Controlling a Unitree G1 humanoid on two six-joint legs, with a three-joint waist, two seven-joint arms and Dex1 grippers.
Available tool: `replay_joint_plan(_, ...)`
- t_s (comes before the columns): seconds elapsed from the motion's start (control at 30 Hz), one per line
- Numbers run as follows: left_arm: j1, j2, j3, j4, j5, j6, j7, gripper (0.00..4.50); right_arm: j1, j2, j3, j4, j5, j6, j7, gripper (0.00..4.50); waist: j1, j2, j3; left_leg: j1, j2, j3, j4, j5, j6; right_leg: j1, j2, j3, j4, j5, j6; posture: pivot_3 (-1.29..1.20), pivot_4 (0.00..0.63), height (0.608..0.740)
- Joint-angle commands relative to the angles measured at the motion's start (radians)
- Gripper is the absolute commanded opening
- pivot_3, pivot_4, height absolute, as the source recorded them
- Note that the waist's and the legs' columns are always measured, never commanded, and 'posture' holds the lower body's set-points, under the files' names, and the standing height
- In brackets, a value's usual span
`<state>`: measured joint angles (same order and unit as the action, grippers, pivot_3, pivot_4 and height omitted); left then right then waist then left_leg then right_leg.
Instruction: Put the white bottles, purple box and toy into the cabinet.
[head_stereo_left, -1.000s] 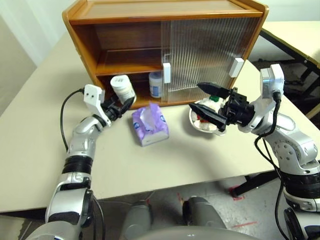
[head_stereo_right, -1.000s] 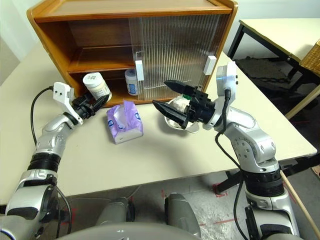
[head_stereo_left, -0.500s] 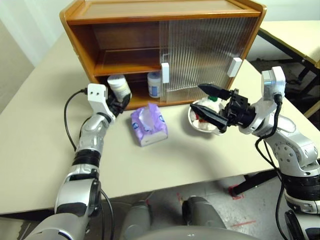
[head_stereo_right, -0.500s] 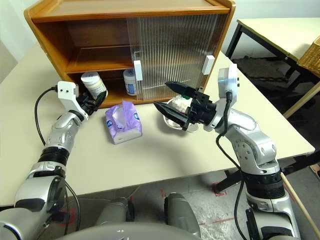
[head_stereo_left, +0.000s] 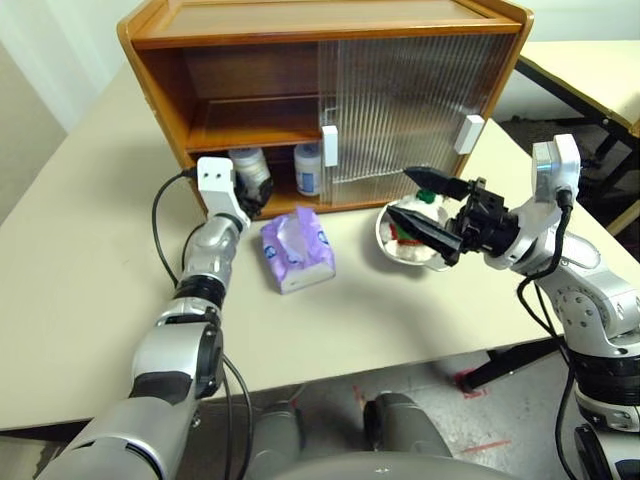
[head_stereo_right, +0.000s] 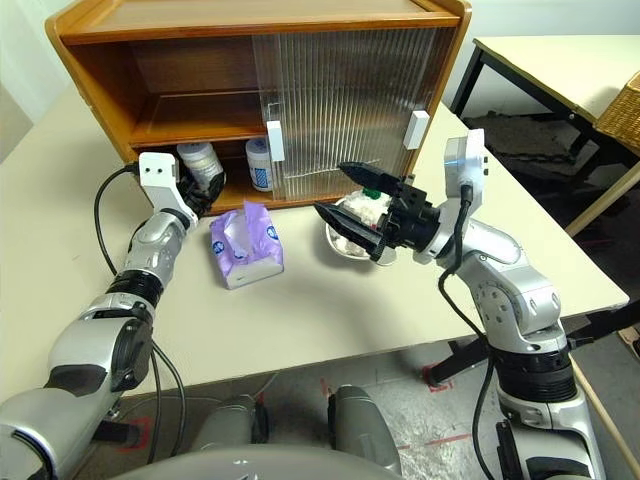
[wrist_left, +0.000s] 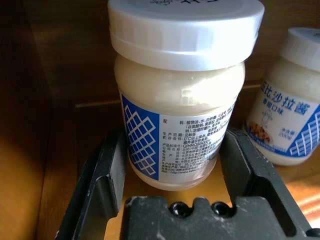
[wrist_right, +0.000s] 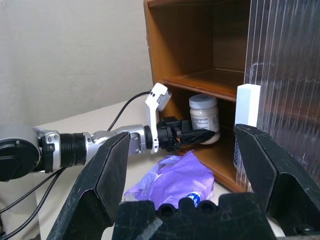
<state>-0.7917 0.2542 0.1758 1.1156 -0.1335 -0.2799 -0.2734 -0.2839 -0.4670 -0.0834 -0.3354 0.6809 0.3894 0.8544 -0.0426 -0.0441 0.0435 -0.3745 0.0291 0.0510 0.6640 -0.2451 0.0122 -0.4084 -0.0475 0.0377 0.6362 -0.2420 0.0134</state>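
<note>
now bottle (head_stereo_left: 248, 168) has entered cabinet (head_stereo_left: 250, 60)

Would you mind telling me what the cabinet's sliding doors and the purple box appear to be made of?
The sliding doors look like ribbed translucent plastic, possibly glass: fine vertical grooves blur what lies behind. The cabinet frame looks like smooth orange-brown wood. The purple box seems a soft plastic-film tissue pack: it creases, with white tissue at its slot.
</note>
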Motion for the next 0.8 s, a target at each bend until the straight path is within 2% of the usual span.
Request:
replay_joint_plan(0.03, -0.031, -0.006, -0.008, 0.038, 0.033, -0.040, 0.042, 3.03, 0.013, -0.006, -0.009, -0.023, 0.005, 0.000, -0.009, 4.50, -0.002, 0.000, 0.000, 0.000, 0.000, 0.000, 0.000, 0.000, -0.001, 0.000, 0.000, 0.000, 0.000, 0.000, 0.000, -0.10, 0.000, 0.740)
replay_joint_plan(0.3, -0.058, -0.027, -0.001, 0.092, 0.043, -0.025, 0.089, 3.03, 0.021, -0.008, -0.013, -0.036, 0.008, 0.005, -0.021, 4.50, -0.007, 0.000, 0.000, 0.000, 0.000, 0.001, 0.000, -0.001, -0.001, 0.000, 0.000, 0.000, 0.000, 0.001, 0.001, -0.11, 0.000, 0.740)
replay_joint_plan(0.43, -0.065, -0.026, -0.004, 0.099, 0.051, -0.022, 0.095, 4.42, 0.021, -0.008, -0.012, -0.042, 0.010, 0.009, -0.026, 4.50, -0.019, -0.001, 0.000, 0.000, 0.000, 0.001, 0.000, -0.001, -0.001, 0.000, 0.000, 0.000, 0.000, 0.001, 0.001, -0.11, 0.000, 0.740)
replay_joint_plan(0.8, -0.042, -0.029, -0.016, 0.067, 0.059, -0.051, 0.052, 4.47, 0.001, -0.006, -0.001, -0.038, 0.014, 0.016, -0.030, 4.50, -0.024, -0.001, -0.001, 0.001, 0.000, 0.001, 0.000, -0.001, -0.002, 0.001, 0.000, 0.000, 0.000, 0.001, 0.001, -0.09, 0.000, 0.740)
